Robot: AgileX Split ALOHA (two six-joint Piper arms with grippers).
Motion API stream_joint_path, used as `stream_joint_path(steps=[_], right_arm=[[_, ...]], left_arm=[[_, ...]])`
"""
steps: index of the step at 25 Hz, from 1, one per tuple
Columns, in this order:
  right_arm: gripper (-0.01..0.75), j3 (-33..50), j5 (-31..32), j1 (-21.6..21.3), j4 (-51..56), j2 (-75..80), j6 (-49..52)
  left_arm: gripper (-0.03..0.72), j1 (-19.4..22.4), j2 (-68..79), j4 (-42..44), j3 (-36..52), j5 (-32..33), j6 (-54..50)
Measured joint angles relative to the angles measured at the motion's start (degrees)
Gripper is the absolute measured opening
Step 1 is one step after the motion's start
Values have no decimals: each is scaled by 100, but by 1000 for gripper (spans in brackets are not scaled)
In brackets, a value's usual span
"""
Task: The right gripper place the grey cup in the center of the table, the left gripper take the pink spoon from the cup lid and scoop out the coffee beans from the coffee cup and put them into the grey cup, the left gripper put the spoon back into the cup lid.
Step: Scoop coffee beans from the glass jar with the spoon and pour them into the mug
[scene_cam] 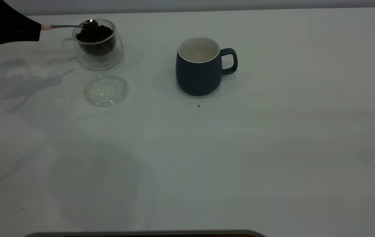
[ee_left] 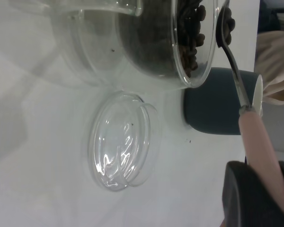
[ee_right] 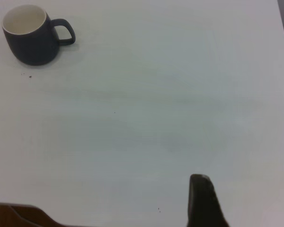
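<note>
My left gripper (scene_cam: 37, 29) is at the table's far left, shut on the pale pink handle of the pink spoon (scene_cam: 65, 26). The spoon's metal bowl holds some of the coffee beans (scene_cam: 95, 34), just above the rim of the clear coffee cup (scene_cam: 98, 44). In the left wrist view the handle (ee_left: 260, 146) runs from my left gripper (ee_left: 262, 189) up to the beans (ee_left: 189, 33). In front of the coffee cup, the transparent cup lid (scene_cam: 106, 89) lies flat with nothing on it. The grey cup (scene_cam: 199, 70) stands upright near the table's centre, its off-white inside bare. My right gripper (ee_right: 203, 198) hovers far from the grey cup (ee_right: 31, 40).
A few dark specks (scene_cam: 198, 105) lie on the white table (scene_cam: 273, 148) just in front of the grey cup. A dark rounded edge (scene_cam: 148, 233) shows at the table's near side. The right arm is outside the exterior view.
</note>
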Motion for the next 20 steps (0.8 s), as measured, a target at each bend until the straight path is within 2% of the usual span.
stream_joint_path(steps=[9,20], right_arm=[[482,0,0,0,0,0,0],[482,0,0,0,0,0,0]], left_arm=[[123,-141,0,0,0,7,-36],[123,-993,0,-13,0,18,-108]])
